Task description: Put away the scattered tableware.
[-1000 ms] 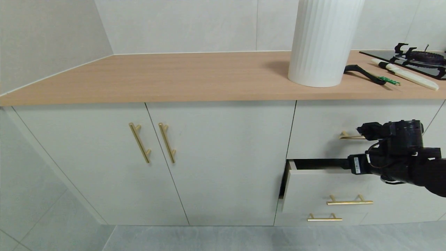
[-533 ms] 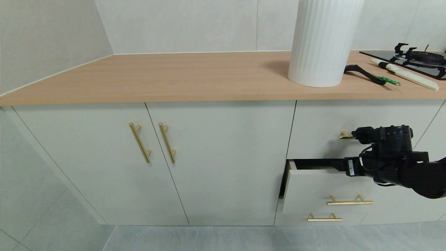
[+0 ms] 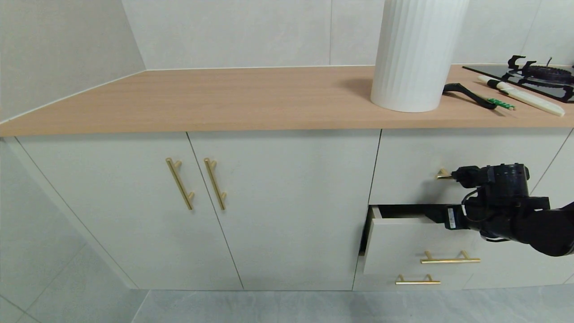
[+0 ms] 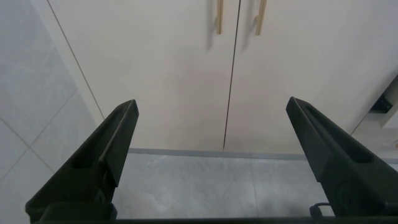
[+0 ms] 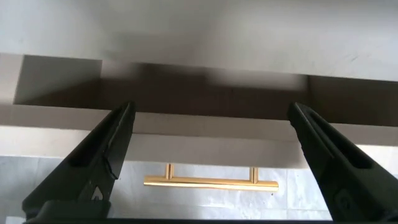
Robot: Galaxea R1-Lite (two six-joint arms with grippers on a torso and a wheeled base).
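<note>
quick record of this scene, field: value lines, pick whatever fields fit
right gripper: open, at the mouth of the drawer
left gripper: open, low, facing the cabinet doors
drawer: middle one, partly pulled out
tableware: black-handled utensil, green-handled utensil, white knife, at the countertop's right end
nearby: white ribbed container, stove

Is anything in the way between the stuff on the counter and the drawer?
Nothing lies between them, but the drawer is only partly open, so the gap looks tight for the black tool and white knife. The open right gripper is at that gap. The tall white jar stands beside the tools, not in their path.
</note>
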